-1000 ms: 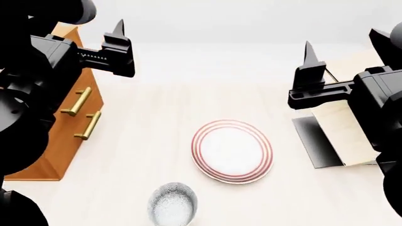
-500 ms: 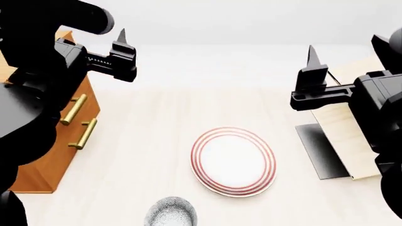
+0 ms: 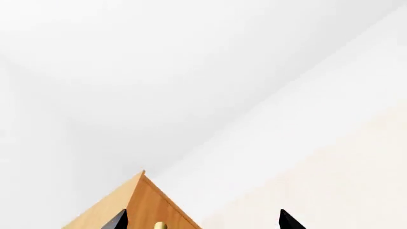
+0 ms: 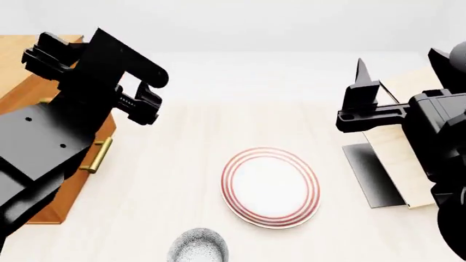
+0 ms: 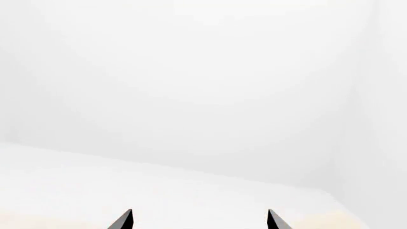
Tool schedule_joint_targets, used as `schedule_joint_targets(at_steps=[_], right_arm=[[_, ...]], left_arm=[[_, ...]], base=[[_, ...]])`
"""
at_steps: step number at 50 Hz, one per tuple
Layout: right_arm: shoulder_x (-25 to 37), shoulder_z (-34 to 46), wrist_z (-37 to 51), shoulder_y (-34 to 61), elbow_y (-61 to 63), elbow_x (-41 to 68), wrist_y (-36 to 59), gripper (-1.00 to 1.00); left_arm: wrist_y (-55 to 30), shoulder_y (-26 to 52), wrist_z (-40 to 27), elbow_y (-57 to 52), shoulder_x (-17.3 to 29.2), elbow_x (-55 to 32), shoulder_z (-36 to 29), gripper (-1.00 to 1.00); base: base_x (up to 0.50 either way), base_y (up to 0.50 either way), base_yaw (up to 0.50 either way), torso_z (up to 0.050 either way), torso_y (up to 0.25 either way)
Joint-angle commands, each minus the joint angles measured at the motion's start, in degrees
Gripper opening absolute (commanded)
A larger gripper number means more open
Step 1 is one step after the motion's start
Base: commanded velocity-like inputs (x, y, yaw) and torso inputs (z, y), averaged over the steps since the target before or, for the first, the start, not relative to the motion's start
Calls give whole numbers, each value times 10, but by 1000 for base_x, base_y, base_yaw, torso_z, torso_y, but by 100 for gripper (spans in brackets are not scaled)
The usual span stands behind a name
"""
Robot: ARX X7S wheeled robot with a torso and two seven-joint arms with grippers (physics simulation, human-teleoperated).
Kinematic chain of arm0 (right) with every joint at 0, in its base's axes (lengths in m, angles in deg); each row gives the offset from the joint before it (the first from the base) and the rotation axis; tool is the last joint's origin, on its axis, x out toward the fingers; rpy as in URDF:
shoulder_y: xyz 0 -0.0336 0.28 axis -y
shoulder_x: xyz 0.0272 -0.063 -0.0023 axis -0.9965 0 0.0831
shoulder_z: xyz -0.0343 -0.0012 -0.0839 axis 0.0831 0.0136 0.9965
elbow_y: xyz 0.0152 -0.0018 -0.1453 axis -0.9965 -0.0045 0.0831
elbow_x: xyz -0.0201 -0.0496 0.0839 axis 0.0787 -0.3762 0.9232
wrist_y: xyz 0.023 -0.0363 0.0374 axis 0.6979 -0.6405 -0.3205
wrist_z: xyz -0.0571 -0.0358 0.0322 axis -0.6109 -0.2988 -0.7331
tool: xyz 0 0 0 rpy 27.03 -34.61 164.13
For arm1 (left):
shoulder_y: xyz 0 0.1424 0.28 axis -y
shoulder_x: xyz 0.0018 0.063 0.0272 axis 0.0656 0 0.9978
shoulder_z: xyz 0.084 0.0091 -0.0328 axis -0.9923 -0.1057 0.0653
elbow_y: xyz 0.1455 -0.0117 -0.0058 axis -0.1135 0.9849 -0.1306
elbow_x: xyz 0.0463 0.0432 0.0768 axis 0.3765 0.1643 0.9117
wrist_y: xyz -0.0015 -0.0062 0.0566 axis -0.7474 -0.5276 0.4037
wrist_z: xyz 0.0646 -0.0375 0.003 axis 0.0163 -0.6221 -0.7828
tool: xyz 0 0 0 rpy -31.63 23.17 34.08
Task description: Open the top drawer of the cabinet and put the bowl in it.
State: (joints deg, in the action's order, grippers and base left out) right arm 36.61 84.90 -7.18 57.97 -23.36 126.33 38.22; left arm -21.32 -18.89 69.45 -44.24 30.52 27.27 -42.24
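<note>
A pale wood-grain floor [image 4: 182, 180] runs back to plain white walls, and the scene is evenly lit. In the head view, the cabinet [image 4: 22, 65] stands at the left edge, orange-brown, mostly hidden behind the left arm [image 4: 51, 136]. Only its top, parts of its front, one brass handle [image 4: 97, 154] and the end of a second, higher one show; which drawers those handles belong to cannot be told, and the top drawer cannot be made out at all, so whether it is shut or pulled out is unclear.

The left gripper [image 3: 202, 220] is up near the cabinet's top corner. In the head view its fingers are buried in the black bulk of the wrist. The left wrist view shows two dark fingertips [image 3: 289, 222] spread wide apart at the frame edge, with nothing between them, and the cabinet's corner [image 3: 143, 200] with a bit of brass just behind one tip.

The right gripper [image 5: 198, 220] hangs over the floor at the right, in front of a pale tilted rack [image 4: 396, 153] on a black base. The head view shows only one pointed finger [image 4: 360, 73]; the right wrist view shows both tips set apart, empty, facing a white wall.

The plate [image 4: 271, 186], white with red rings, lies flat in the middle of the floor. The bowl [image 4: 197, 246] sits near it, closer to the robot, cut off by the bottom edge so only its speckled upper part is seen. It is well apart from the cabinet and from both grippers.
</note>
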Motion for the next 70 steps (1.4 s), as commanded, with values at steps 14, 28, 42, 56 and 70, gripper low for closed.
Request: schedule_joint_targets(at_steps=[14,28,42,56,70], right_arm=[[-4,11,-10,-23,4,-11,-22,100],[-2,18,-25,-38,8,-33,-35,100],[-1,25,-45,-54,4,-61,-52,100],[2,26,-56,-73,4,-74,-66,100],[0,31,-66,-89,2,-83,-78,100]], left_arm=[[19,27,18,111,2,72,-139,100],[57,64,32,218,-17,126,-210,100],[114,79,38,341,-48,170,-255,100],[163,77,30,441,-83,189,-261,100],[234,85,35,580,-123,203,-264,100]], base=[[0,0,0,0,0],[0,0,0,0,0],[0,0,0,0,0],[0,0,0,0,0],[0,0,0,0,0]])
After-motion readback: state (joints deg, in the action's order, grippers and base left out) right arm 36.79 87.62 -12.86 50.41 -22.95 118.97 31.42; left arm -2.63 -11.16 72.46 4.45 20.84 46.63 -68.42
